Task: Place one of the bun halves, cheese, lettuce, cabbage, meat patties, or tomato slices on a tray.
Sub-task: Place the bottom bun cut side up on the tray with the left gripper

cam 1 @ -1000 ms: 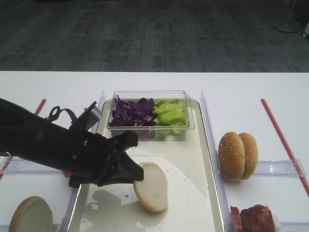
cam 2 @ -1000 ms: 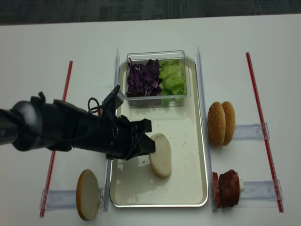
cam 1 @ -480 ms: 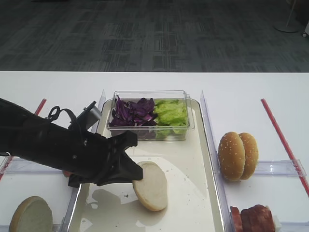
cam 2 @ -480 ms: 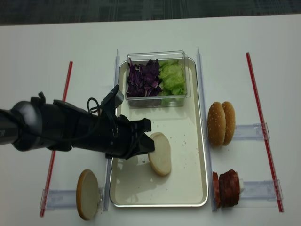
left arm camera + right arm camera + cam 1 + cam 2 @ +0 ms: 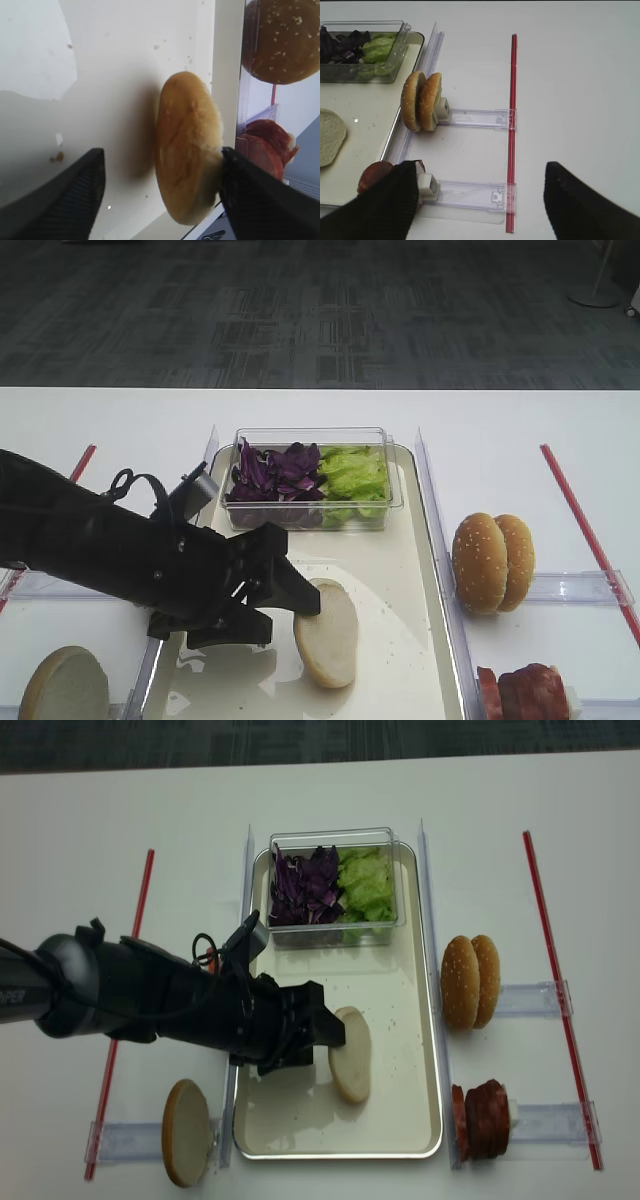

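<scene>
One bun half [image 5: 326, 632] lies on the tray [image 5: 400, 570], just in front of the salad box [image 5: 310, 478]. My left gripper [image 5: 275, 597], left of the bun on the tray, has its jaws spread wide, holding nothing. Right gripper [image 5: 480, 200], right of the tray: spread, empty.

no readable text or labels

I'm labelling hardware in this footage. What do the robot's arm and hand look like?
The left arm is covered in a hard, smooth black casing, with a looped black cable and a small grey block on top. Its left hand has black, wedge-shaped fingers. The right hand's fingers are also black, with a textured surface.
</scene>
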Tool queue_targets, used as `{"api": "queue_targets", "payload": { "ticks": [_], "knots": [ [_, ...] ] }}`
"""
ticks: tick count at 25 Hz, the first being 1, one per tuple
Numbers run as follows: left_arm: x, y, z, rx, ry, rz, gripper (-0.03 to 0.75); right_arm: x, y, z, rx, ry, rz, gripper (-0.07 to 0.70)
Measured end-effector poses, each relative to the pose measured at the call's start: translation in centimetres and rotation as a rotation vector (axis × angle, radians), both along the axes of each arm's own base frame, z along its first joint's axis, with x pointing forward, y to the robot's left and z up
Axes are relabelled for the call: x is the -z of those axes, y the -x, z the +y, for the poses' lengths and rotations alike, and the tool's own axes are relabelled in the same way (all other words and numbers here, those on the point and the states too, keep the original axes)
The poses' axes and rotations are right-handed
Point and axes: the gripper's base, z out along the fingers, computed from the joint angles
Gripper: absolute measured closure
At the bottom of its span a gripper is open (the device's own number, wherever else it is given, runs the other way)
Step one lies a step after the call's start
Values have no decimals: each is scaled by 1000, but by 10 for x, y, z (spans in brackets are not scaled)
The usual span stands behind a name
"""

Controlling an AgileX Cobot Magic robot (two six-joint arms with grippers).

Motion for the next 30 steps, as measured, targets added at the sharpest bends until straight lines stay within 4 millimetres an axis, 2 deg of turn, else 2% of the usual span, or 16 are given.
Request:
{"api": "queue_targets", "payload": {
  "ticks": [6, 24, 30],
  "knots": [
    [0, 0, 0, 2, 1, 0, 225, 0, 0, 0, 1, 1, 0, 83],
    [0, 4, 0, 69, -5, -22, 223, 0, 0, 0, 1, 1, 0, 83],
    [-15, 8, 2, 100, -6, -73, 230, 0, 0, 0, 1, 1, 0, 83]
  ]
}}
